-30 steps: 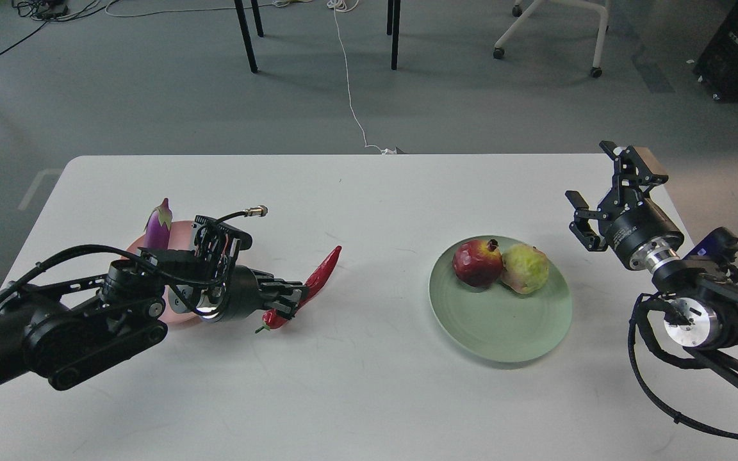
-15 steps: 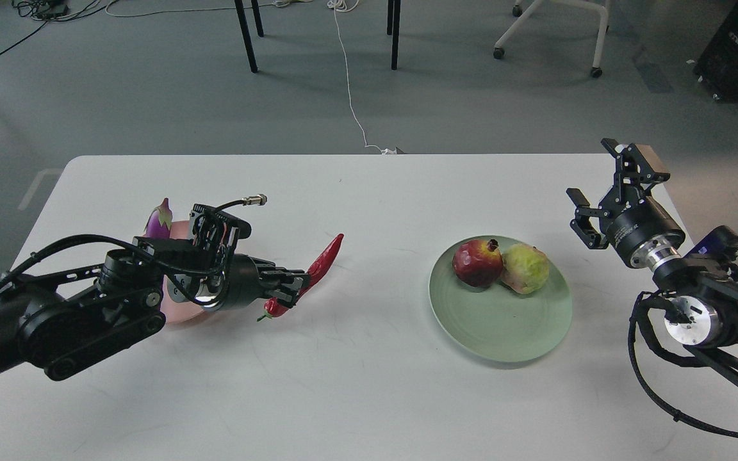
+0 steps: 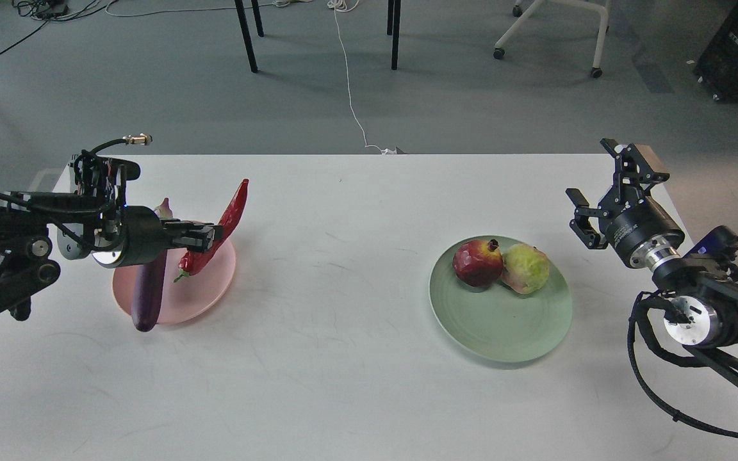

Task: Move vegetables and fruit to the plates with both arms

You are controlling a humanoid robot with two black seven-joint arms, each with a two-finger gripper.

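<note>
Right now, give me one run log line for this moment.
left tool: shut on chili, over pink plate | eggplant: on pink plate | right tool: open, empty | pomegranate, green fruit: on green plate

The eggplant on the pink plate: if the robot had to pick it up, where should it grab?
Probably the eggplant at mid-length, coming from above with the fingers straddling its width. It lies flat and slender across the pink plate, one end overhanging the rim, so both long sides look free.
</note>
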